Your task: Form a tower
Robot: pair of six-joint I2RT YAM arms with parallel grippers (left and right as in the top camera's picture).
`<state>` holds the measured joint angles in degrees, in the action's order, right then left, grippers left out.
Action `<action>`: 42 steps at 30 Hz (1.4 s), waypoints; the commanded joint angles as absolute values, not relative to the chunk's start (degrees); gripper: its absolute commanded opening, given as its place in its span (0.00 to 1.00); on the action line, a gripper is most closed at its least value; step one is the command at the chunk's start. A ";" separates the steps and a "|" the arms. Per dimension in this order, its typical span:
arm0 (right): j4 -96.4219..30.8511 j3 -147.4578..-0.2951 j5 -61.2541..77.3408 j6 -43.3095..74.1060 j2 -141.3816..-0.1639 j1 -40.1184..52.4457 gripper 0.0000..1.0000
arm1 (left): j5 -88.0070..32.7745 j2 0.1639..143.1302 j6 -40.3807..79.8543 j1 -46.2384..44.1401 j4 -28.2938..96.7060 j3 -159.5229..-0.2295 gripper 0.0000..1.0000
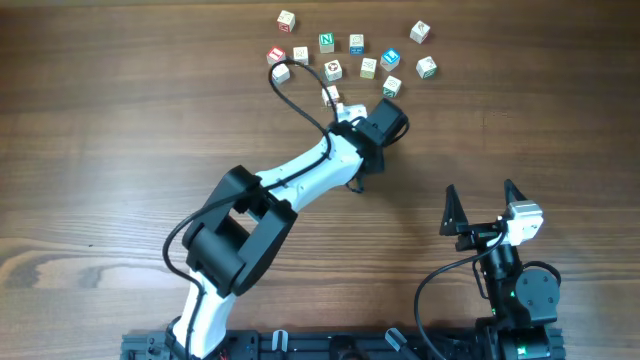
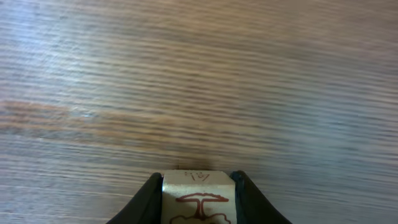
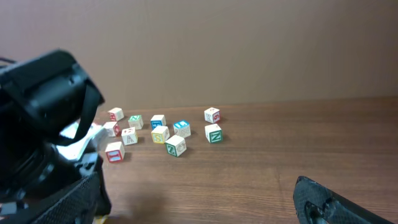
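Two arms over a wood-grain table [image 1: 110, 130]. Thirteen loose letter cubes [image 1: 368, 67] counted from overhead, scattered singly on the far side, none resting on another. A fourteenth, the held cube [image 2: 199, 205], pinched between the fingers of the left gripper [image 2: 198, 180] just beside the cluster; lifted or resting, not discernible. Pale wood, one face bearing a red-brown mushroom-like drawing, the top face faint marks too small to read. Green letter legible on the N cube [image 1: 326, 42]; other faces edged red, blue, green or yellow. Right gripper [image 1: 480, 195] spread wide, holding nothing, well apart from the cubes.
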<state>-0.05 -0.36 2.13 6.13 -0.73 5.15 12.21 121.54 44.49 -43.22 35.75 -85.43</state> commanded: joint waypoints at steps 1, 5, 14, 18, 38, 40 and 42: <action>0.05 -0.30 2.85 6.02 -0.43 4.95 1.00 | 13.61 121.86 45.25 -42.06 34.63 -83.57 0.22; 0.08 -0.30 2.85 6.00 -0.43 4.95 1.00 | 13.61 121.86 45.23 -41.98 33.78 -83.57 0.33; 0.08 -0.30 2.87 6.02 -0.43 4.95 1.00 | 13.61 121.86 45.23 -41.98 34.04 -83.57 0.44; 0.08 -0.30 2.85 6.04 -0.43 4.95 1.00 | 13.61 121.86 45.23 -41.98 35.11 -83.57 0.50; 0.08 -0.30 2.85 6.04 -0.43 4.95 1.00 | 13.58 121.86 39.18 -41.98 36.86 -83.57 0.38; 0.08 -0.30 2.87 6.02 -0.43 4.95 1.00 | 13.58 121.86 39.18 -41.98 36.88 -83.57 0.38; 0.05 -0.30 2.87 6.00 -0.43 4.95 1.00 | 13.58 121.86 39.18 -41.98 36.88 -83.57 0.43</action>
<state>-0.05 -0.36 2.13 6.13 -0.73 5.15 12.43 121.51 40.23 -42.28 36.71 -84.36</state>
